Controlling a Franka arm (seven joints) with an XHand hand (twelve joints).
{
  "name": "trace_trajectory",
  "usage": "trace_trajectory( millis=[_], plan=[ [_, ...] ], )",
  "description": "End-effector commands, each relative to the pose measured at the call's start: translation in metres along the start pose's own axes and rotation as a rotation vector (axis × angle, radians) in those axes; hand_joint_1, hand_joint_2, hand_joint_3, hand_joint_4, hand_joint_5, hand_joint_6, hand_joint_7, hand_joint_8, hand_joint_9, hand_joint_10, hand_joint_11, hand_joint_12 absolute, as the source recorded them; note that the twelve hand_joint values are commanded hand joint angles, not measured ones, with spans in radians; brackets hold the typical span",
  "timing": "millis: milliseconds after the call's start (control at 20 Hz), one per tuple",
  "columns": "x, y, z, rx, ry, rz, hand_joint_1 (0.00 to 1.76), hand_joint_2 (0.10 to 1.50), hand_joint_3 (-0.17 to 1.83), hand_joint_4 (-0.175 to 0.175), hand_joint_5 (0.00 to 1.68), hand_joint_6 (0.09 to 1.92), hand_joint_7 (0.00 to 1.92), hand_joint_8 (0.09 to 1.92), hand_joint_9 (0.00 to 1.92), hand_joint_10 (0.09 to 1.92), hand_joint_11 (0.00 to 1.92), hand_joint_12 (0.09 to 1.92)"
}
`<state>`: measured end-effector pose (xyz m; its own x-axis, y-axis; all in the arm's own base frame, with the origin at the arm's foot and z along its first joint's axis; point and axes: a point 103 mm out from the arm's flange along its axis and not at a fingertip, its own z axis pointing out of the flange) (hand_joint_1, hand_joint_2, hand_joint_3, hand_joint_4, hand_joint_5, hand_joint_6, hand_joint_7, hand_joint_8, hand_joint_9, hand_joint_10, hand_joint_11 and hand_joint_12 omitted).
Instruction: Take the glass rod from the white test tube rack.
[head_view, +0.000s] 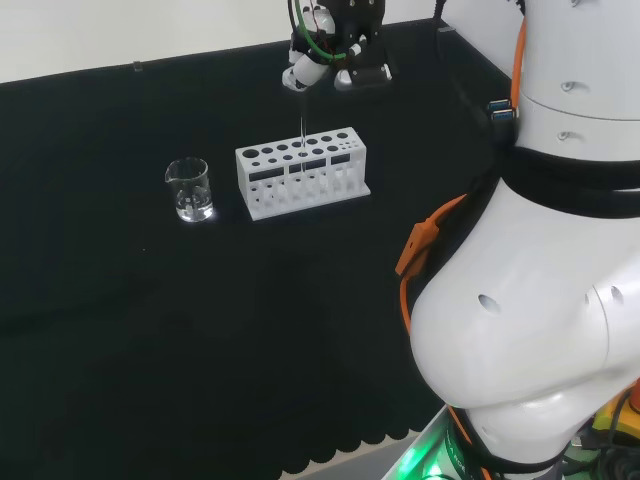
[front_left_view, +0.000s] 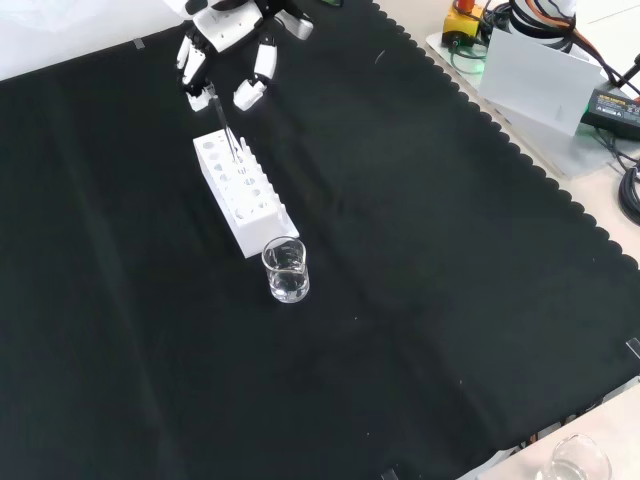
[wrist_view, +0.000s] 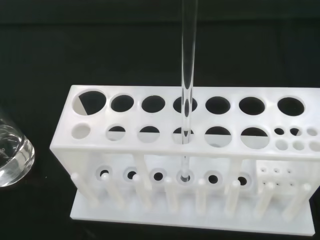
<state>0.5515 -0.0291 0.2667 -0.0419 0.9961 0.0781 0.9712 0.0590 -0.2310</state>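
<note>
The white test tube rack (head_view: 302, 172) stands upright on the black cloth (head_view: 150, 330) and serves as reference; the glass rod (head_view: 302, 137) stands near vertical in a hole around the middle of the rack's length, its lower end still inside the rack, as the wrist view confirms, where the rod (wrist_view: 187, 80) passes down through an upper hole to a seat in the lower tier; the hand (head_view: 335, 50) is directly above the rack, fingers pointing down toward it; in the front view the fingertips (front_left_view: 200, 97) are gathered at the rod's upper end and appear pinched on it, the other fingers curled alongside; a glass beaker (head_view: 189, 189), holding a little clear liquid, stands just beside one short end of the rack, apart from it, to its left in the head view and nearer the camera in the front view (front_left_view: 285, 269).
</note>
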Motion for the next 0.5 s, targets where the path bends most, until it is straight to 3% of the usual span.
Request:
trace_trajectory(
  millis=[50,500],
  plan=[
    [-0.0018,0.0066,0.0016,0.001,0.011,-0.004,0.90,0.87,0.62,-0.147,0.53,1.00,0.66,0.79,0.97,0.67,0.69,1.27],
    [-0.0012,0.0112,0.0047,0.003,0.004,-0.006,0.97,0.85,0.71,-0.165,0.60,1.03,0.69,0.81,1.07,0.71,0.81,1.25]
  ],
)
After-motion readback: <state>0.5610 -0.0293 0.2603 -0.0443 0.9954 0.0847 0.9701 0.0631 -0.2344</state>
